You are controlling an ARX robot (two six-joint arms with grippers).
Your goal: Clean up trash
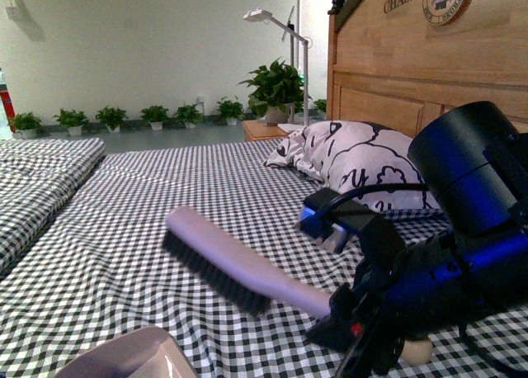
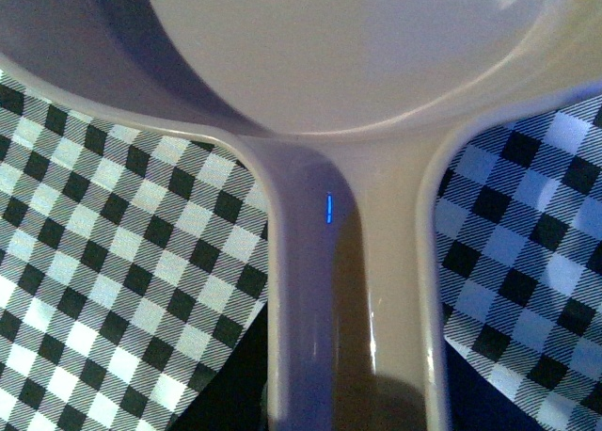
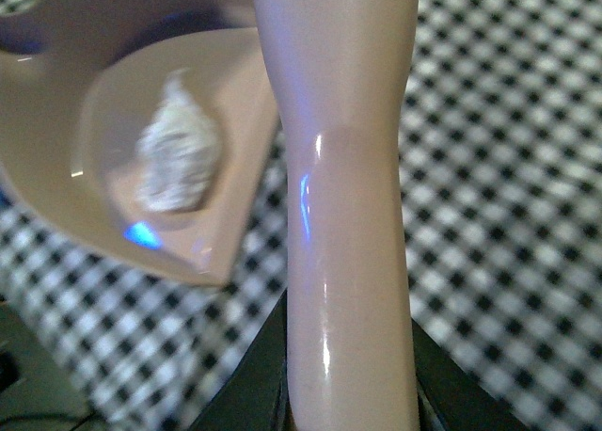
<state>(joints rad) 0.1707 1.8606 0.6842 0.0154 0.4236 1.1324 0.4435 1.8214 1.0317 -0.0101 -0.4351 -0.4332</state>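
- Jaws of the right gripper [image 3: 348,393] are closed around the brush [image 1: 235,266] handle; the bristles are held clear of the checked sheet [image 1: 124,221].
- Left gripper's jaws cannot be seen, though the dustpan [image 2: 348,120] handle fills that wrist view.
- Trash [image 3: 177,158] is seen lying inside the dustpan, so sweeping appears done.

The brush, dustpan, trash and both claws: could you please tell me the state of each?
Brush: held by the handle, bristles down.
Right claw: shut on brush.
Dustpan: holding the trash.
Trash: crumpled, inside the dustpan.
Left claw: fingers not visible.
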